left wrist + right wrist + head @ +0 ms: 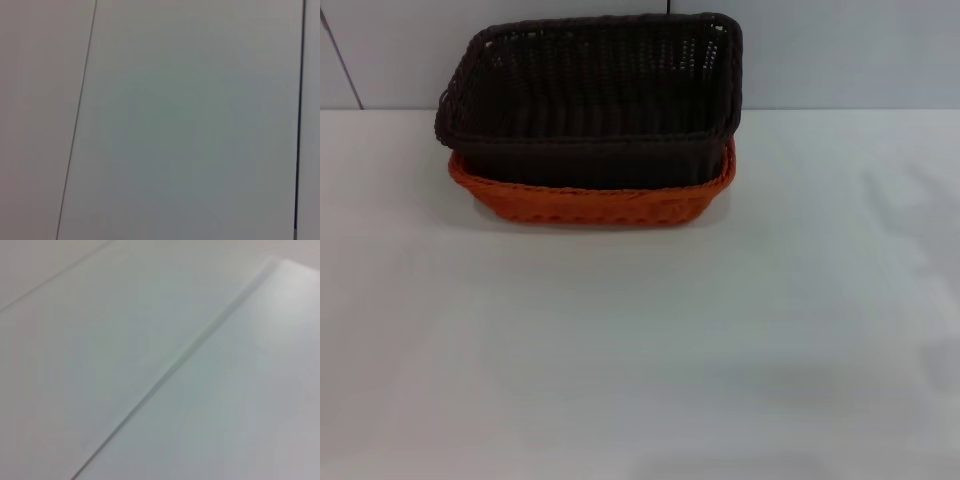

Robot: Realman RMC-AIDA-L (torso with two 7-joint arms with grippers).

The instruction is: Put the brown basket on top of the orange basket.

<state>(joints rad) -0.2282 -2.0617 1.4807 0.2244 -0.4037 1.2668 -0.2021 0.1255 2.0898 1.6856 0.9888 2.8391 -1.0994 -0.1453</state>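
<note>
From the head view I see the brown basket (590,100) sitting nested in the orange basket (590,203), slightly askew, its rim tilted and standing above the orange rim; only the orange one's front wall and rim show beneath it; the pair rests at the far middle of the white counter (640,350), close to the wall (840,50) behind; neither arm shows in the head view, and both wrist views give me only pale flat panels with thin seams, so I cannot tell whether the fingers on either side are released or clenched
</note>
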